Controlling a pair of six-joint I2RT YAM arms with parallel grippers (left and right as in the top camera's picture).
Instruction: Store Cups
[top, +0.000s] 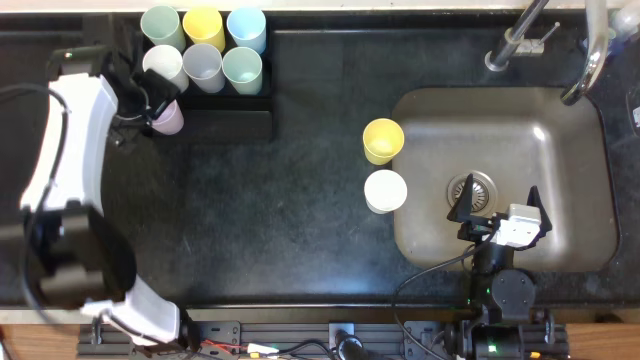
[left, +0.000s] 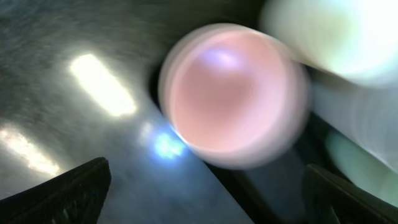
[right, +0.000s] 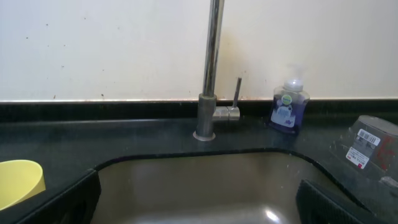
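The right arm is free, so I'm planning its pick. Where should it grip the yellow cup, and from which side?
Likely its round side wall near the top, coming down from above. The yellow cup stands on end, and the white cup sits close on the robot's side, so turn the jaws to miss it.

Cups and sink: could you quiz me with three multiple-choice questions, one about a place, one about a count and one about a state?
1. Where is the right gripper?
A. over the sink
B. over the cup rack
C. on the floor

2. How many cups stand on the counter beside the sink?
A. one
B. two
C. four

3. The right gripper is:
A. shut on a cup
B. shut on nothing
C. open

Answers:
1. A: it hangs above the basin.
2. B: a yellow cup and a white cup stand there.
3. C: its fingers are spread with nothing between them.
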